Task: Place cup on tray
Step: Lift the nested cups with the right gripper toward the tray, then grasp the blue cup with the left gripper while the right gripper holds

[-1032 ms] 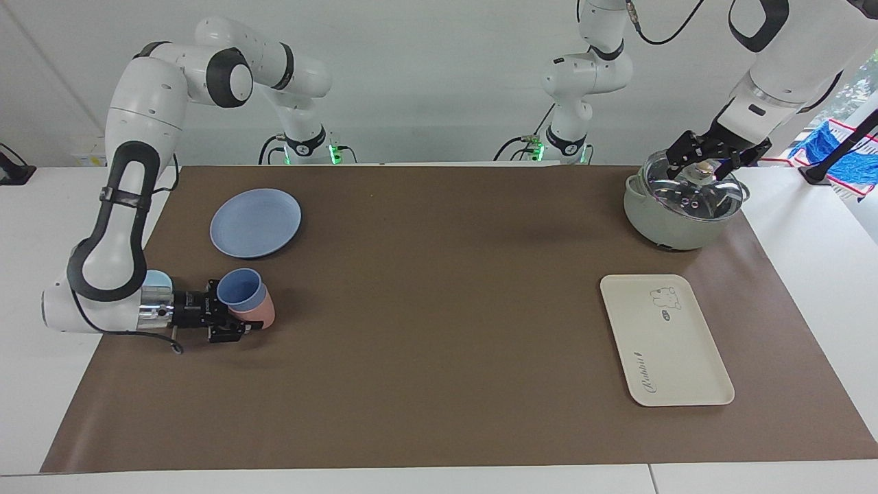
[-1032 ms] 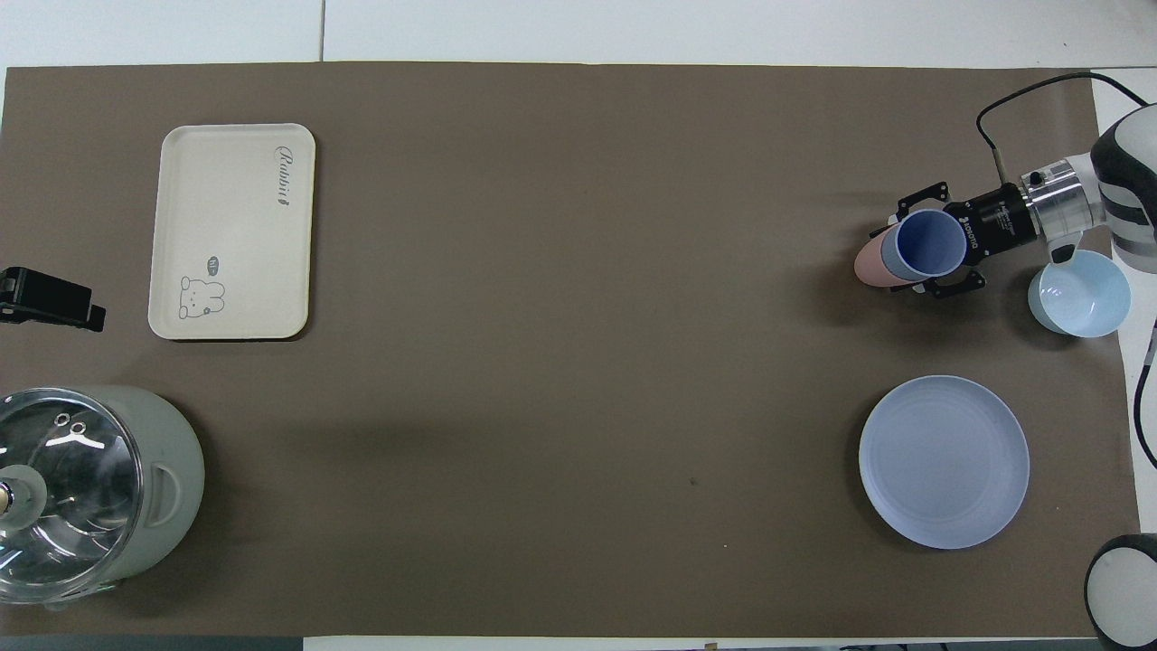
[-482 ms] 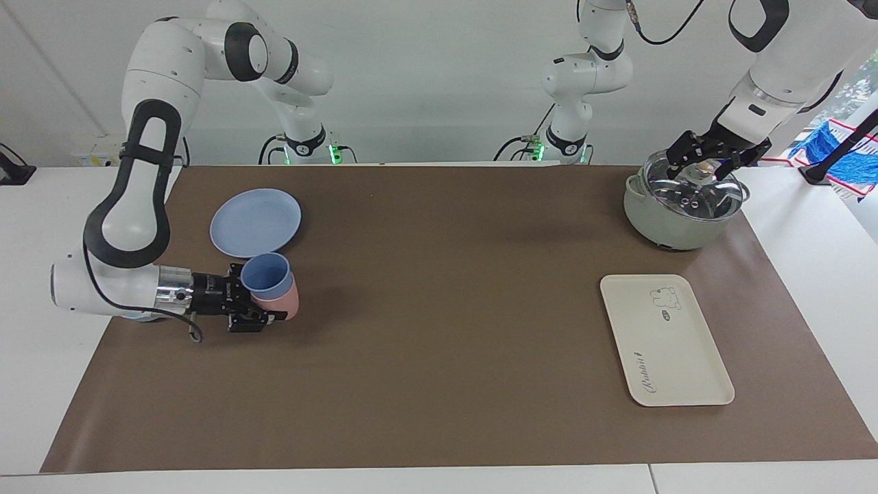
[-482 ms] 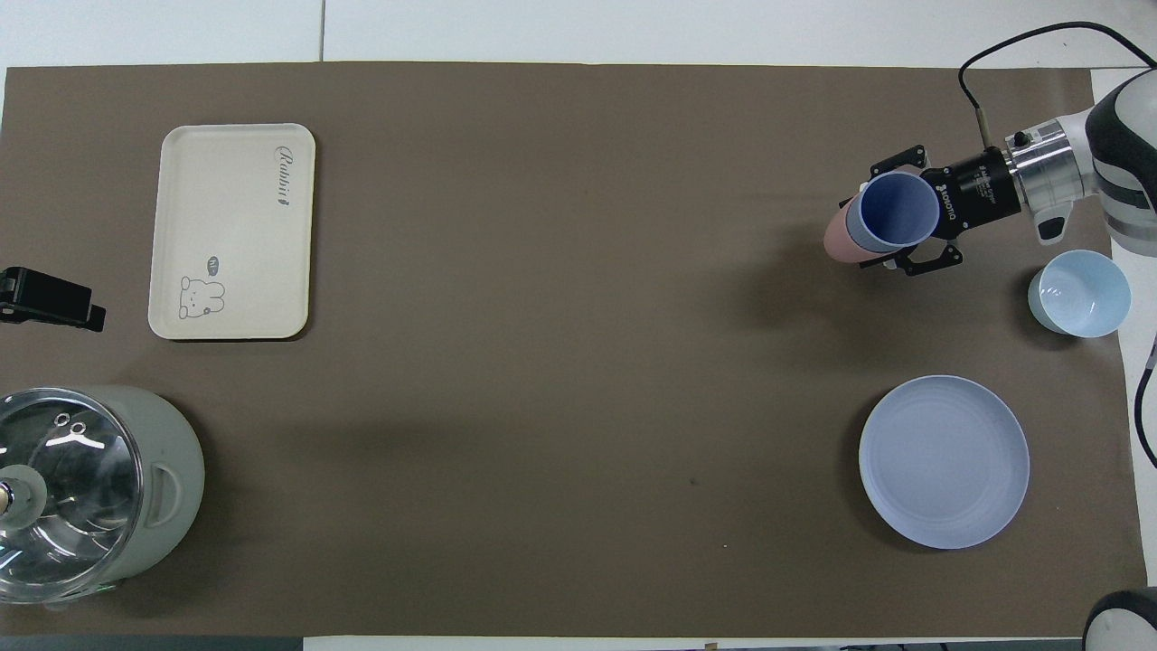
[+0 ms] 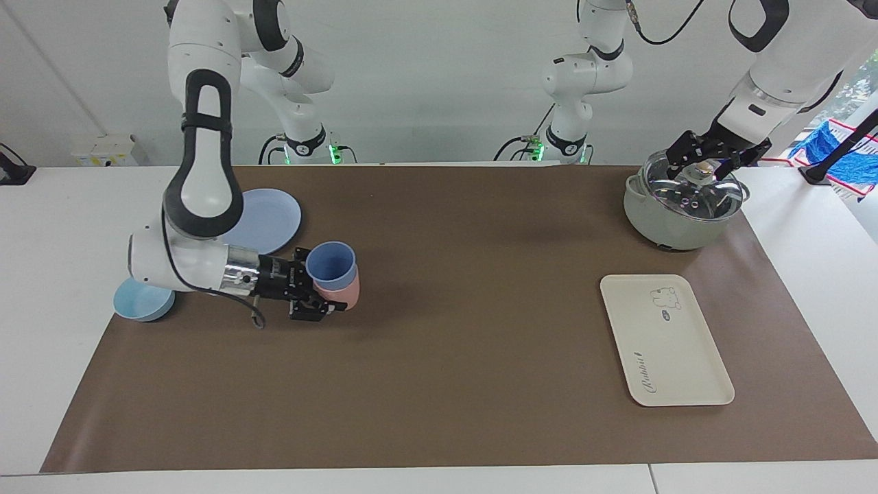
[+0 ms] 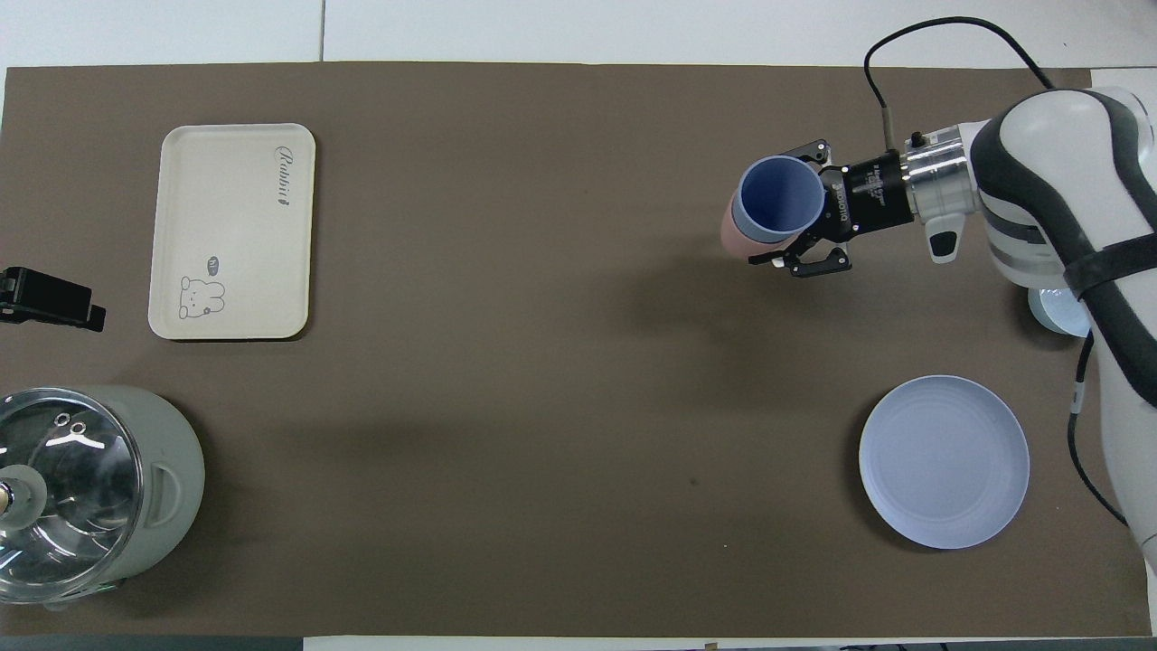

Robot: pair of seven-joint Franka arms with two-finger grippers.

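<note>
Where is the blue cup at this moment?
The cup, nested in a pink tumbler, is held by the right gripper above the mat toward the right arm's end, near the blue plate and well short of the tray.

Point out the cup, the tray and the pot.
cup (image 5: 330, 261), facing view, inside of its open mouth.
tray (image 5: 675, 357), facing view, bare floor near the middle.
pot (image 5: 658, 216), facing view, pale green side wall.
</note>
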